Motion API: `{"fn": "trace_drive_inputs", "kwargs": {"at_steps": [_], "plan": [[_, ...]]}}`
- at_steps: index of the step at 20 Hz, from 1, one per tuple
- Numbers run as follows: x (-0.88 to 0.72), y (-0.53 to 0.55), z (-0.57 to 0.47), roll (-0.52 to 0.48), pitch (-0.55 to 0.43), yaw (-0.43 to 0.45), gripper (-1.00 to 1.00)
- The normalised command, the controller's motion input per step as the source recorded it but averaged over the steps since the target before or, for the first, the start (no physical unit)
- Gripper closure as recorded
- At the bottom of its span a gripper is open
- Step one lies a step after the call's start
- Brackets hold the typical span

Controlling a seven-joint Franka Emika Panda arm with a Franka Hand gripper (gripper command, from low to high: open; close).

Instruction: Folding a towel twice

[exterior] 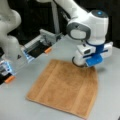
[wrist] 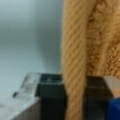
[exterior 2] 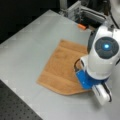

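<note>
The orange-tan towel (exterior: 62,87) lies spread on the grey table (exterior: 17,105) in both front views, with faint bands along two edges. My gripper (exterior: 87,65) is down at its far right corner, where the cloth's outline is pulled in at a slant. In a front view the white wrist and blue mount hide the fingers over the towel's (exterior 2: 60,67) right corner. In the wrist view a ridge of the towel (wrist: 75,50) runs up between the two black fingers (wrist: 51,92), and the gripper (wrist: 75,93) is shut on it.
A metal fixture (exterior: 40,46) with orange-tipped parts stands at the table's back, also seen as the fixture (exterior 2: 82,15). A second white arm (exterior: 10,32) is at the left. A black perforated board (exterior 2: 15,105) borders the table's near corner.
</note>
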Motion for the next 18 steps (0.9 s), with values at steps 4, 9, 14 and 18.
{"fn": "trace_drive_inputs", "kwargs": {"at_steps": [4,9,14,18], "plan": [[-0.72,-0.22,-0.2,0.306,-0.373,-0.149,1.0],[-0.59,-0.17,-0.13,0.232,-0.255,-0.269,1.0],[-0.53,-0.15,-0.04,0.125,-0.141,-0.314,1.0],[-0.5,-0.08,0.02,0.086,-0.036,-0.298,1.0]]}}
